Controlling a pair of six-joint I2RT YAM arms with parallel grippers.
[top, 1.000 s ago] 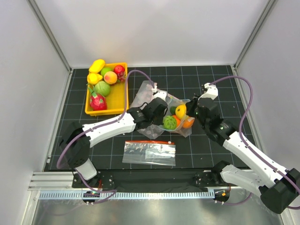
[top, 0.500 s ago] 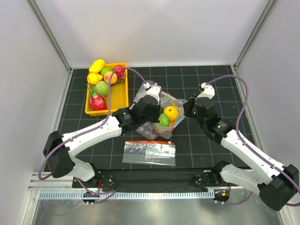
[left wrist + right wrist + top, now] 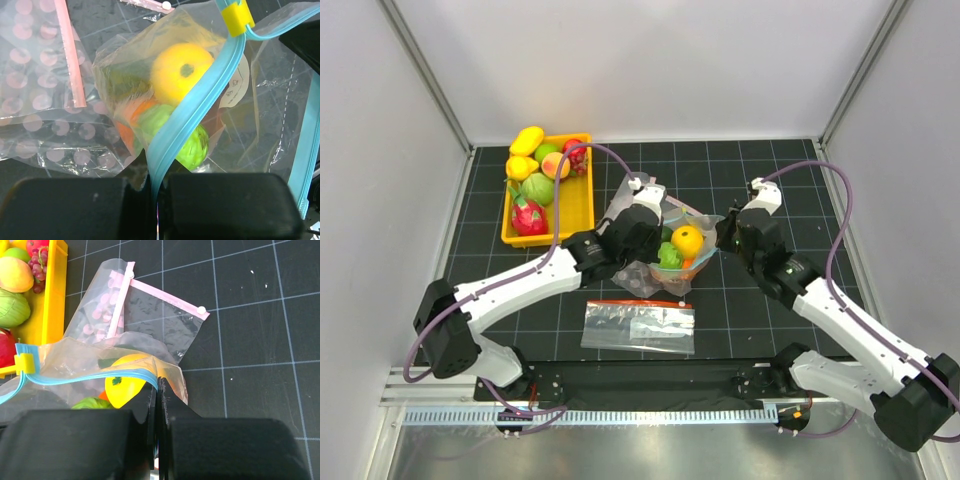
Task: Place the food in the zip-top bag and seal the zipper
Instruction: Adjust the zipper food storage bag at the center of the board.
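Bag: we have the zip-top bag (image 3: 672, 247) at mid-table, lifted between our two arms, with a yellow fruit (image 3: 182, 73), green pieces and something orange already inside.
Left gripper (image 3: 156, 200): jaws pressed fully together on the zipper (image 3: 192, 112), pinching the teal strip where it enters between the pads.
Right gripper (image 3: 156, 405): also clamped tight, holding the opposite rim of the bag's open mouth, partway along the teal strip.
Slider: a small yellow tab (image 3: 238, 17) sits on the strip, away from our left pinch.
Step in hand: we judge this to be sealing, since the food is in.
How to do it well: we keep the right hold as an anchor, keep the strip taut and straight between the grips, and run the left pinch along it without tugging the bag sideways.
Risk: the crinkled plastic may fold into the track and leave a gap.
Nearby: the dotted bag (image 3: 120, 310) lies just behind; we avoid catching it.
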